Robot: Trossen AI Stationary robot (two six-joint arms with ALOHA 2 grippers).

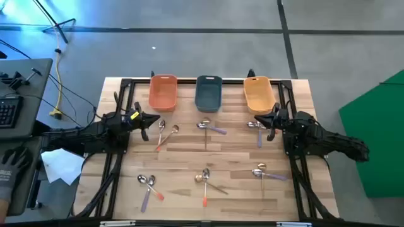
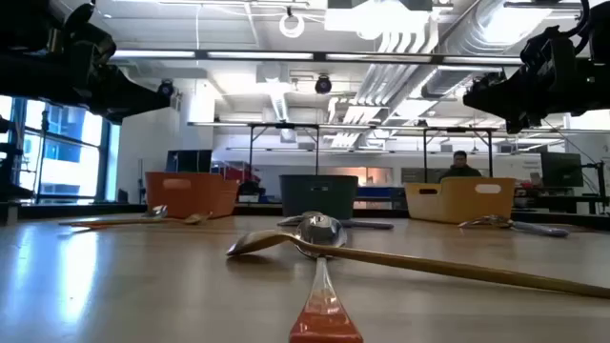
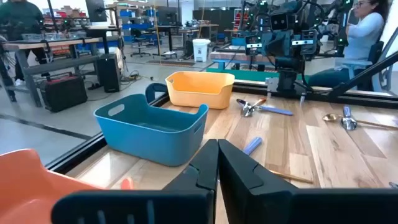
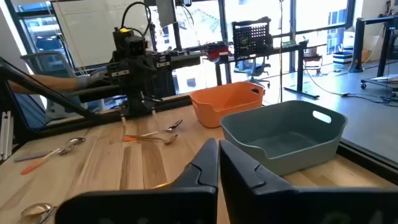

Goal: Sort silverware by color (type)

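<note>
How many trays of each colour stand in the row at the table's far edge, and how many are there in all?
Orange tray: 1
Slate-blue tray: 1
Yellow tray: 1
Total: 3

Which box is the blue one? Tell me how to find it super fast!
Look at the far edge of the wooden table, where three little trays sit in a row. The slate-blue tray is the middle one. The orange tray is on one side and the yellow tray on the other.
</note>
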